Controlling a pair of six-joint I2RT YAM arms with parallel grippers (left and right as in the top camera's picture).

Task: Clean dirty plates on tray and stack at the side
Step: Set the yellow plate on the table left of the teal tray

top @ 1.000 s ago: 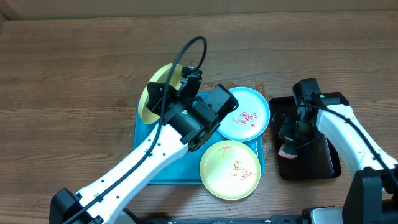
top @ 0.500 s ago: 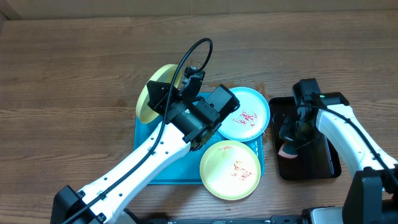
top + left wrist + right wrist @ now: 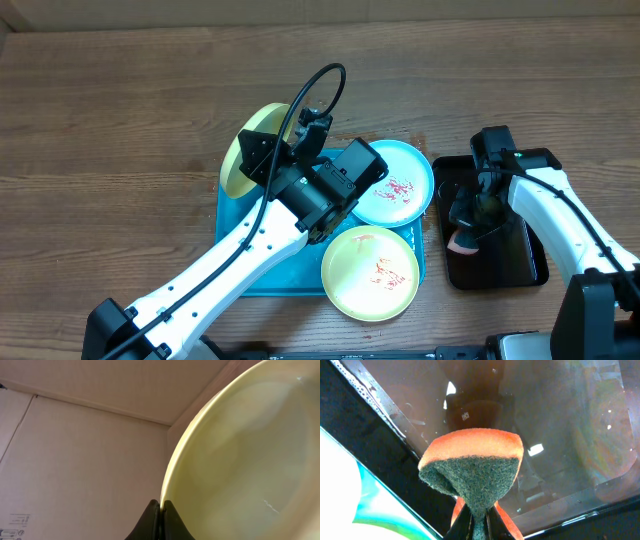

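Diagonally across tray (image 3: 300, 272), left arm (image 3: 250, 250), fingers (image 3: 149, 519) tight on tilted yellow plate (image 3: 255, 128).

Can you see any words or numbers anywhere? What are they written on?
Tiny dark print low on the cardboard wall, left wrist view: too small to read.
The plates, the tray and the sponge: no writing shows on them.
So there is nothing here that can be read out.
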